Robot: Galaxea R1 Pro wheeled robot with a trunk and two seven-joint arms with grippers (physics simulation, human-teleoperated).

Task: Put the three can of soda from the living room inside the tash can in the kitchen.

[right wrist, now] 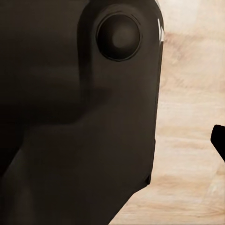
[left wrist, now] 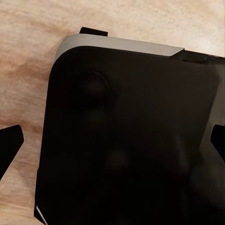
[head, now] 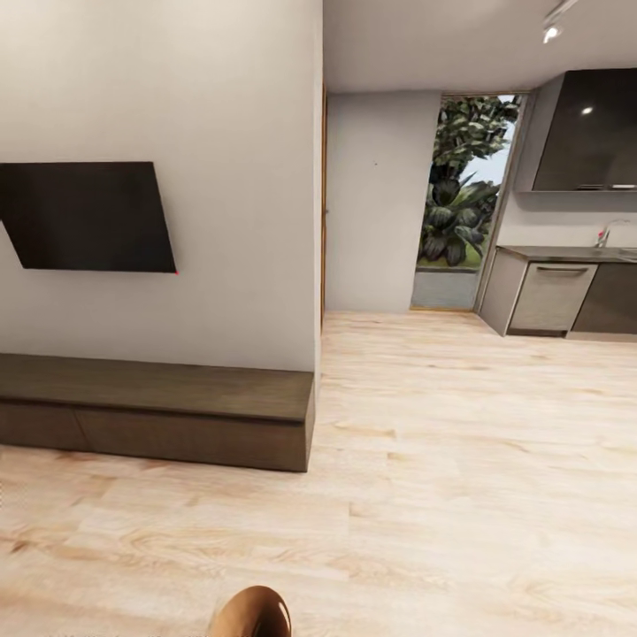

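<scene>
The cans of soda and the tash can are out of view. In the left wrist view my left gripper [left wrist: 112, 140] is open, its dark fingertips [left wrist: 10, 140] far apart, with nothing between them over my own dark body and the plank floor. In the right wrist view my right gripper [right wrist: 112, 143] looks open and empty. One of its fingertips [right wrist: 219, 143] shows at the edge, and the other is lost against my dark body. A brown rounded shape [head: 254, 613] pokes in at the head view's lower edge; I cannot tell what it is.
I face a white wall with a black TV [head: 88, 217] above a long dark bench [head: 159, 411] on the left. Pale plank floor [head: 460, 460] runs past the wall's corner [head: 318, 265] to the kitchen cabinets [head: 553, 296] at the right, beside a window with plants [head: 460, 195].
</scene>
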